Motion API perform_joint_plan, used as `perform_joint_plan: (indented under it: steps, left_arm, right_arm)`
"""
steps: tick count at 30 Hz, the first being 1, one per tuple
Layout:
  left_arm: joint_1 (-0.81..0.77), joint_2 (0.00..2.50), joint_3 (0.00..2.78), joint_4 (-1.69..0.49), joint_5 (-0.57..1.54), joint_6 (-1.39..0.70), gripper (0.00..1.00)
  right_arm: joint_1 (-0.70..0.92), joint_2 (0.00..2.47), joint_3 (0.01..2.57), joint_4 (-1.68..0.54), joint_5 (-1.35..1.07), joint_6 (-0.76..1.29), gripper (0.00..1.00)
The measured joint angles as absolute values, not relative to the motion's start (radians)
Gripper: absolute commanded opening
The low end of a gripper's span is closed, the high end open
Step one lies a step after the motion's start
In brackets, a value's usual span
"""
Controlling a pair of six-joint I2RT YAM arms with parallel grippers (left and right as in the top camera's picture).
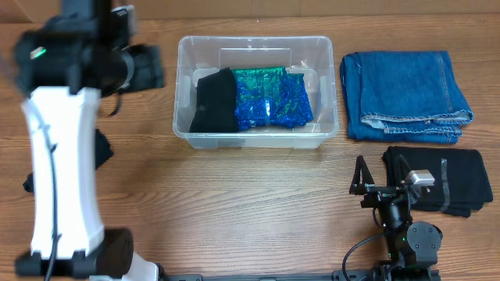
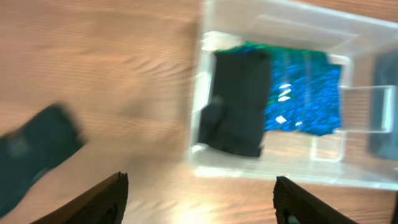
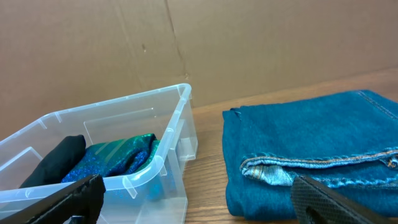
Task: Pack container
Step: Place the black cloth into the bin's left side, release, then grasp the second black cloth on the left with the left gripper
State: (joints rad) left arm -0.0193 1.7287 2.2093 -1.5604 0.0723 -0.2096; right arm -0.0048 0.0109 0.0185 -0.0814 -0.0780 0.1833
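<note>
While the container (image 1: 256,141) sat on the table (image 1: 234,203) w/ a black cloth (image 1: 215,101) & a glittery blue-green cloth (image 1: 275,97) inside, the left gripper (image 2: 202,199) hung just left of it, fingers spread wide, empty. Right gripper (image 3: 199,208) likewise spread, empty, near folded jeans (image 1: 406,94).

The overhead view looked straight down on the bench (image 1: 258,203). The left wrist view looked steeply down, the right low and level; all three shared the container (image 1: 181,86).
</note>
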Motion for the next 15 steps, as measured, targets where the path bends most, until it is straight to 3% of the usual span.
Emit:
perform_joint_plan:
  steps: [3,8,15]
  left_arm:
    - [0.104,1.664,2.216,-1.686,0.017,-0.205,0.74]
    - [0.254,1.658,2.122,-1.678,0.006,-0.200,0.75]
    - [0.364,1.644,1.615,-1.289,0.002,-0.198,0.81]
  right_arm:
    - [-0.005,0.011,0.019,-0.083,-0.078,0.183,1.00]
    - [-0.005,0.011,0.019,-0.083,-0.078,0.183,1.00]
    - [-0.005,0.010,0.019,-0.082,-0.078,0.183,1.00]
